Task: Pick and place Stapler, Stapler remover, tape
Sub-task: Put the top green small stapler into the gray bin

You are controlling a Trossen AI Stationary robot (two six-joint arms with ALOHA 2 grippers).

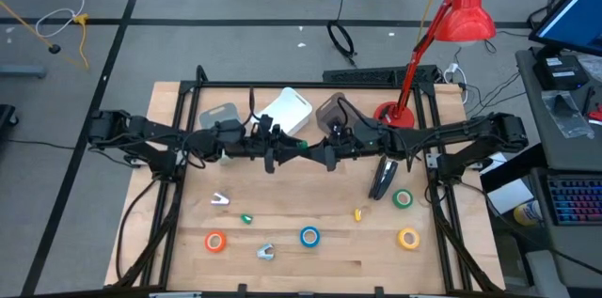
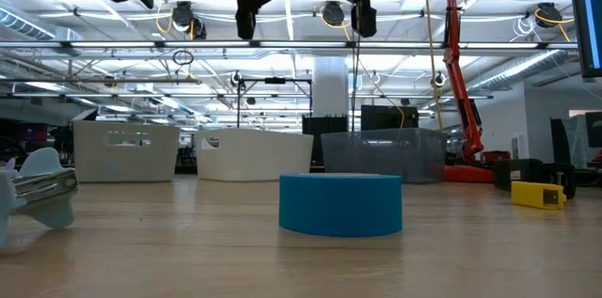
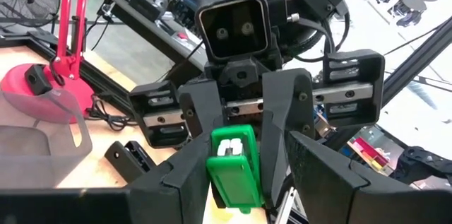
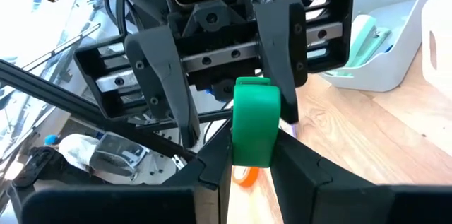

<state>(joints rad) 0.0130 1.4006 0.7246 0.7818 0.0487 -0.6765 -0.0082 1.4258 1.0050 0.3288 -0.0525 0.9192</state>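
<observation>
Risking a drop of the green stapler [image 4: 254, 121], pinched mid-frame between both grippers, left gripper [image 1: 276, 150] and right gripper [image 1: 324, 154], if either slips.

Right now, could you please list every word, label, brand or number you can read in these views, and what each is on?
None can be read.
The yellow item on the table and the blue tape roll show no legible marking.
Monitor content is too blurred to read.
</observation>
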